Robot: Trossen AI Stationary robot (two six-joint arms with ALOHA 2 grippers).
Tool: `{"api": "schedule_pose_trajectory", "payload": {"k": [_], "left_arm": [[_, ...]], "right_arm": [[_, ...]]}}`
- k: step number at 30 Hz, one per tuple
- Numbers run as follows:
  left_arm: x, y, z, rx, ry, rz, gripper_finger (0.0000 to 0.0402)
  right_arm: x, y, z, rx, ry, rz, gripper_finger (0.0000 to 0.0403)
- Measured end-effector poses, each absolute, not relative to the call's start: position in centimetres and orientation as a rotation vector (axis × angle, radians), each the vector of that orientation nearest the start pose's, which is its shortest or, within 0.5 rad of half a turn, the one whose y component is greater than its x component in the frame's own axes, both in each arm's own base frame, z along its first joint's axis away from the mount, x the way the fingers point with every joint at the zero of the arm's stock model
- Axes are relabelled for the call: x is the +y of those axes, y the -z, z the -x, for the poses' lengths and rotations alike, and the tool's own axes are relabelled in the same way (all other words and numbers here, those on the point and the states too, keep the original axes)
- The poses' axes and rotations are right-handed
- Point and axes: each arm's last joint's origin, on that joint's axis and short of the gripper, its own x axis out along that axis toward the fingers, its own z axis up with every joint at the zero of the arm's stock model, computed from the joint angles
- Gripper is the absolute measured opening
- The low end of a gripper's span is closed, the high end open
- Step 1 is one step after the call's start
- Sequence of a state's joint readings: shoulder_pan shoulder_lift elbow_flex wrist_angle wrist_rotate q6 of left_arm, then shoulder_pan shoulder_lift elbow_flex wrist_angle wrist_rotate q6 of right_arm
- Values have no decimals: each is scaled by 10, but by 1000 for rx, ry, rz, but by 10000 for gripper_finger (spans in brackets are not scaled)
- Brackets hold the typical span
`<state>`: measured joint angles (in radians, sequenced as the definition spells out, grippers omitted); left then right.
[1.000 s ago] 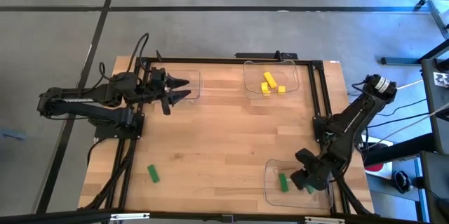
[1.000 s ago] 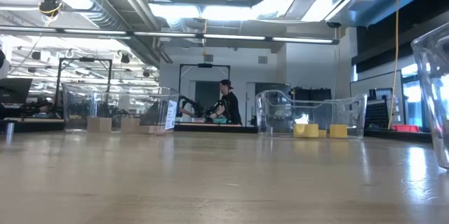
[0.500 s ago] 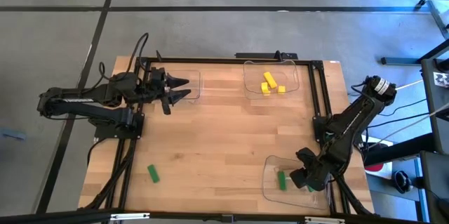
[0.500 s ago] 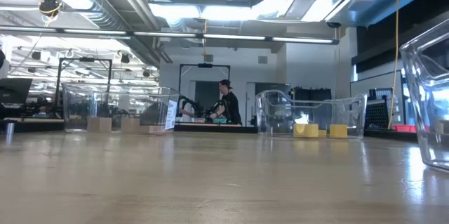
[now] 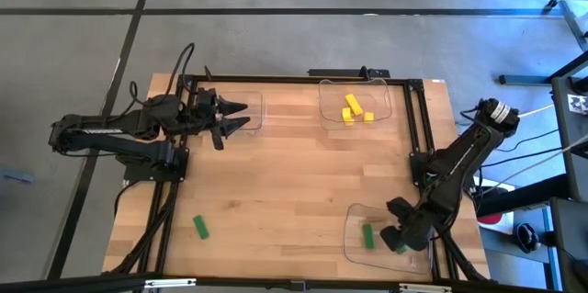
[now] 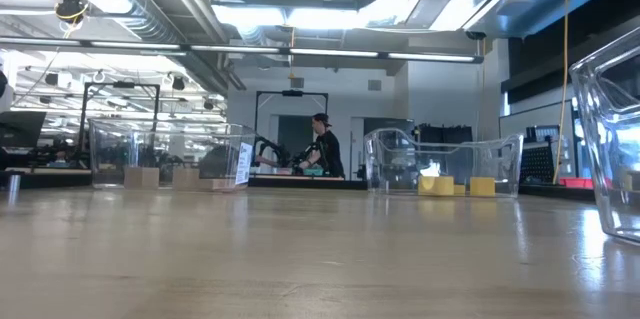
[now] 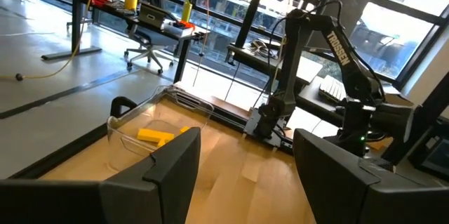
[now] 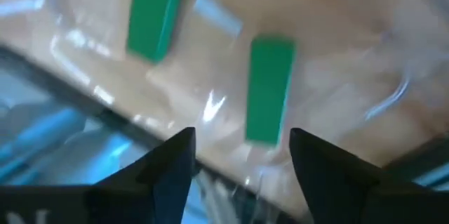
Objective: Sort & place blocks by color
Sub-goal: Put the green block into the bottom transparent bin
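My right gripper [image 5: 397, 238] is open above the right side of a clear tray [image 5: 354, 247] near the table's front right corner. Two green blocks [image 8: 156, 13] [image 8: 269, 87] lie flat in this tray; the high view shows one plainly [image 5: 367, 236]. A third green block [image 5: 200, 228] lies flat on the table at the front left. Three yellow blocks [image 5: 353, 109] lie in a clear tray [image 5: 323, 100] at the far edge. My left gripper [image 5: 241, 117] is open and empty, held over a clear tray [image 5: 257, 100] at the far left. That tray's tan blocks [image 6: 140, 176] show only in the low view. My right gripper comes at the green blocks' tray from above, slanting down, its open fingers [image 8: 172, 171] standing over the tray's inside. Whether a finger touches the clear wall, I cannot tell.
A black frame [image 5: 418, 128] runs along the table's far, left and right sides. The middle of the wooden table top [image 5: 294, 183] is bare. In the low view a person [image 6: 322, 149] stands in the room far behind the table.
The clear tray with the green blocks has slid a little toward the table's left edge, staying flat on the table. My right gripper has shifted slightly the same way along with it.
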<state>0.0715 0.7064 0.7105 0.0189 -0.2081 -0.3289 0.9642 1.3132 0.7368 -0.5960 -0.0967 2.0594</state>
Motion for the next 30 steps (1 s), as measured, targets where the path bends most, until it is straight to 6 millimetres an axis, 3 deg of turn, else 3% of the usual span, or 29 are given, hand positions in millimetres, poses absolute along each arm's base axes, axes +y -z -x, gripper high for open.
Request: {"api": "schedule_pose_trajectory", "payload": {"k": [3,7,10,13,17,23,30], "left_arm": [[17,-338,-159,-69,-273,328,220],[17,-338,-159,-68,-271,328,220],[16,-338,-160,-60,-218,328,220],[13,-338,-160,-45,-130,328,220],[11,-338,-160,-33,-56,328,220],[12,-339,-160,-41,-71,342,220],[13,-343,-160,-98,-100,358,220]], "right_arm": [[190,-202,-127,1476,378,-1202,238],[186,-239,-130,1389,188,-1240,240],[174,-268,-139,1160,70,-1252,240],[150,-284,-151,902,87,-1203,241],[112,-287,-169,665,232,-1009,241],[61,-271,-197,507,377,-652,241],[35,-271,-221,167,148,-546,242]]}}
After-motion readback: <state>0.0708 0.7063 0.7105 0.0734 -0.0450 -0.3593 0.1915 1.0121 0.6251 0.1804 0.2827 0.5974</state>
